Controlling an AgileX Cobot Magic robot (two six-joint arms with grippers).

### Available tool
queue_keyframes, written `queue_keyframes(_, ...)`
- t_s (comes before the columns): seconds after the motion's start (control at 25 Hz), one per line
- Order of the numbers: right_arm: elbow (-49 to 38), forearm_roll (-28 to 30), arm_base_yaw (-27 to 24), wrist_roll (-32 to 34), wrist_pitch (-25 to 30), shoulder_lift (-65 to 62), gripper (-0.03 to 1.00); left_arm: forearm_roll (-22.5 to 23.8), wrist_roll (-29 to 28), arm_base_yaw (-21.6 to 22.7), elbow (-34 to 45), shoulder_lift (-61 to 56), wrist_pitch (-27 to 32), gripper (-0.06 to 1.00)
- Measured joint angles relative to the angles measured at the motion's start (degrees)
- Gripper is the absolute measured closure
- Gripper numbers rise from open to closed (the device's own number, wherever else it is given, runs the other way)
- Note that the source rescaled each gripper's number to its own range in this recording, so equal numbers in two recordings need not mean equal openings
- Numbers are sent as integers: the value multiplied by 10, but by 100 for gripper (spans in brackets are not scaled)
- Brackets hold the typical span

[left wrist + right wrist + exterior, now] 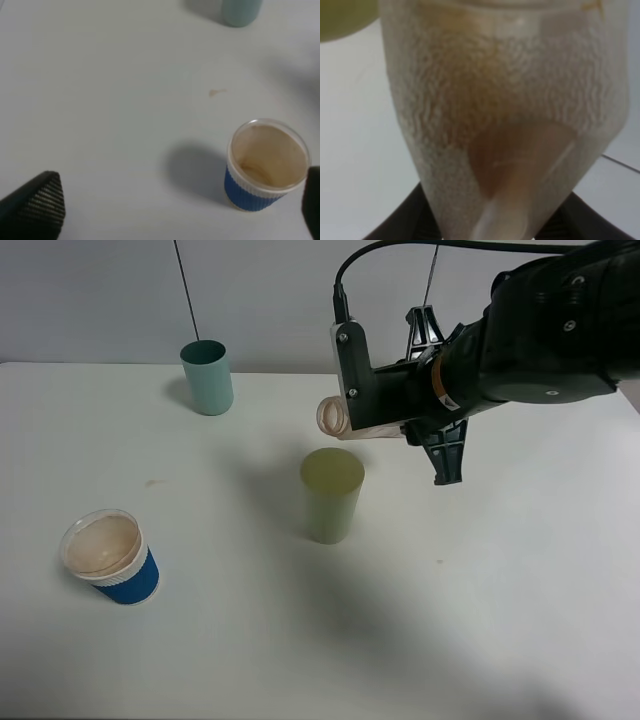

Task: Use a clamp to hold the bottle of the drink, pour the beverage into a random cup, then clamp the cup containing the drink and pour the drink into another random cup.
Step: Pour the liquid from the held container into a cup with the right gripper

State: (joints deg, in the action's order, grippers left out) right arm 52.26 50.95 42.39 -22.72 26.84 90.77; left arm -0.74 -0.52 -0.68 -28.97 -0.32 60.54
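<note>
The bottle (340, 420) is held clamped in the right hand (385, 415), tipped on its side with its mouth just above the pale yellow-green tumbler (332, 495) on the bench (500, 590) below the hand. A little brown beverage (505, 150) is seen inside the bottle. No stream is seen, and the tumbler's filling cannot be told. The first pour is judged under way or nearly done. The pour into the teal tumbler (208, 377), well apart from this hand, is not yet done. The left hand (172, 210) is spread wide and empty near the blue-sleeved cup (265, 167).
</note>
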Motion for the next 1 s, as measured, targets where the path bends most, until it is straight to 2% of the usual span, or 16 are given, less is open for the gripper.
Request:
queue_keyframes(0.36,0,5,2,-42,31,2,95,0,0,0,0,0,0,7)
queue_keyframes(1.0,28,26,34,-45,56,47,95,0,0,0,0,0,0,7)
